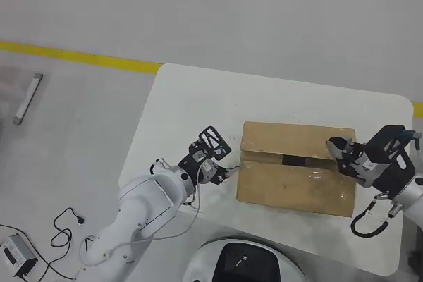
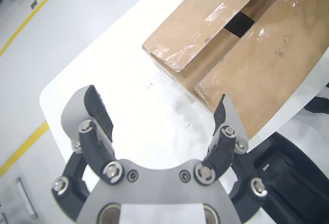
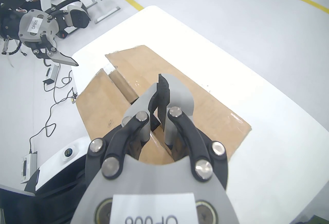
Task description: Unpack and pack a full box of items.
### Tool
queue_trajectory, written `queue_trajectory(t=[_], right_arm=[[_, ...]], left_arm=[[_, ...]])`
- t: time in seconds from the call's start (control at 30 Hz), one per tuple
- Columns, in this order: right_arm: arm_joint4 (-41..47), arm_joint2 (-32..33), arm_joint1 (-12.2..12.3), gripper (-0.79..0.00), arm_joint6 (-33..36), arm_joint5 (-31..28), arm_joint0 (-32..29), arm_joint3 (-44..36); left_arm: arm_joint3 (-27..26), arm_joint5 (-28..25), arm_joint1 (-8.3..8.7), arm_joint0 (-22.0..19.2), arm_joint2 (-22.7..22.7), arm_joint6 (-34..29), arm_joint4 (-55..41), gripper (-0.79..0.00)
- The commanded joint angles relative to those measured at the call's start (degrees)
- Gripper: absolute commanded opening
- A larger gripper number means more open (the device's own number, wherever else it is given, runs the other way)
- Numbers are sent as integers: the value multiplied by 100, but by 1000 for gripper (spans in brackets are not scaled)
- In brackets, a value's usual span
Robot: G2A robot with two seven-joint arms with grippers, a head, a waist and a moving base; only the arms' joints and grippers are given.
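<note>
Cardboard box (image 1: 296, 169) on the white tabletop (image 1: 197, 106), flaps down with a dark gap (image 2: 239, 27) at the seam.
Clear tape (image 2: 177, 57) lines the flap edges, and a handwritten scribble (image 2: 282, 47) marks one flap. The left pincer (image 2: 156, 91) is spread wide just beside the box's end, over bare tabletop. The right pincer (image 3: 160, 81) is pinched narrow above the opposite end's seam. On the floor are a yellow line (image 1: 70, 55), a grey bar (image 1: 27, 99) and a power adapter (image 1: 17, 255).

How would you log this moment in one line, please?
box: on table, nearly closed | left gripper: open, beside box end | right gripper: shut, over box's top gap
</note>
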Motion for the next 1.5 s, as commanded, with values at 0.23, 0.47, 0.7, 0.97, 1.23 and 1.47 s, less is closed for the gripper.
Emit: queue_trajectory(t=[0.23,0.47,0.7,0.97,1.23,1.47], right_arm=[[-1099,-1425,-70,-785,-242,717,540,300],[-1333,-1812,-112,-785,-227,918,756,553],[-1333,-1812,-112,-785,-227,918,756,553],[-1512,-1820,-143,-785,-702,993,601,597],[-1578,-1887,-207,-785,-1469,958,313,781],[-1626,-1999,-246,-785,-1455,937,336,915]], left_arm=[[-77,68,28,191,-98,74,117,0],[-83,70,29,198,-102,72,120,0],[-83,70,29,198,-102,72,120,0],[-42,105,28,247,-105,201,87,0],[286,390,27,383,-346,628,-304,0],[468,397,44,515,-304,555,-125,0]])
